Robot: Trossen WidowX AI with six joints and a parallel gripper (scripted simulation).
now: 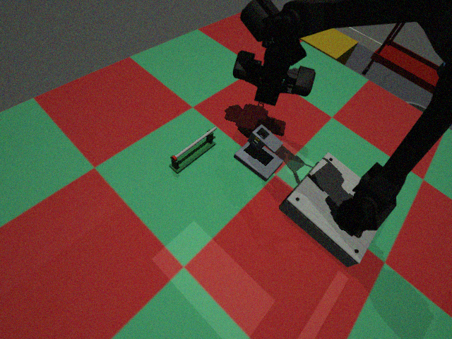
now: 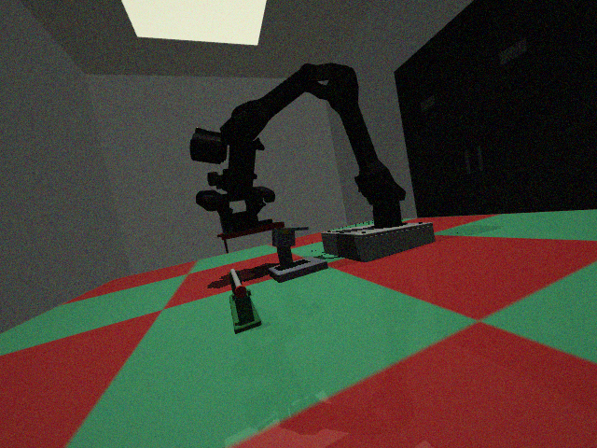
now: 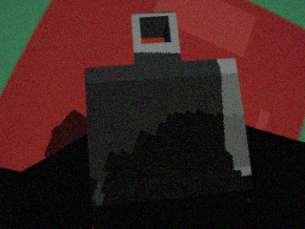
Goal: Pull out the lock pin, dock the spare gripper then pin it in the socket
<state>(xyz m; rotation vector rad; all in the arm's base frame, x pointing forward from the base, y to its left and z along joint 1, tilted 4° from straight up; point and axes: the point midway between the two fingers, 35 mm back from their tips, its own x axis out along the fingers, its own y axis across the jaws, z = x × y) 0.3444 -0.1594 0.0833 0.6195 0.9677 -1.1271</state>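
My gripper (image 1: 272, 82) (image 2: 240, 220) is shut on the spare gripper (image 1: 267, 96) (image 3: 143, 97), a dark grey block held above the floor. In the wrist view its spigot (image 3: 157, 56) points toward the top, with a square through-hole. The mount's socket (image 1: 274, 143) (image 2: 283, 239) stands on its grey base (image 1: 269, 171) (image 2: 308, 266), below my gripper in the top view and below and to the right of it in the exterior view. The socket has no pin through it. The lock pin (image 1: 193, 143) (image 2: 234, 278), pale with a red head, lies across the two posts of a green cradle (image 1: 197, 154) (image 2: 247, 324).
The arm's grey base block (image 1: 306, 204) (image 2: 385, 243) is to the right of the mount. A yellow box (image 1: 330, 42) and a red-framed piece of furniture (image 1: 408, 61) are in the background beyond the checkered surface.
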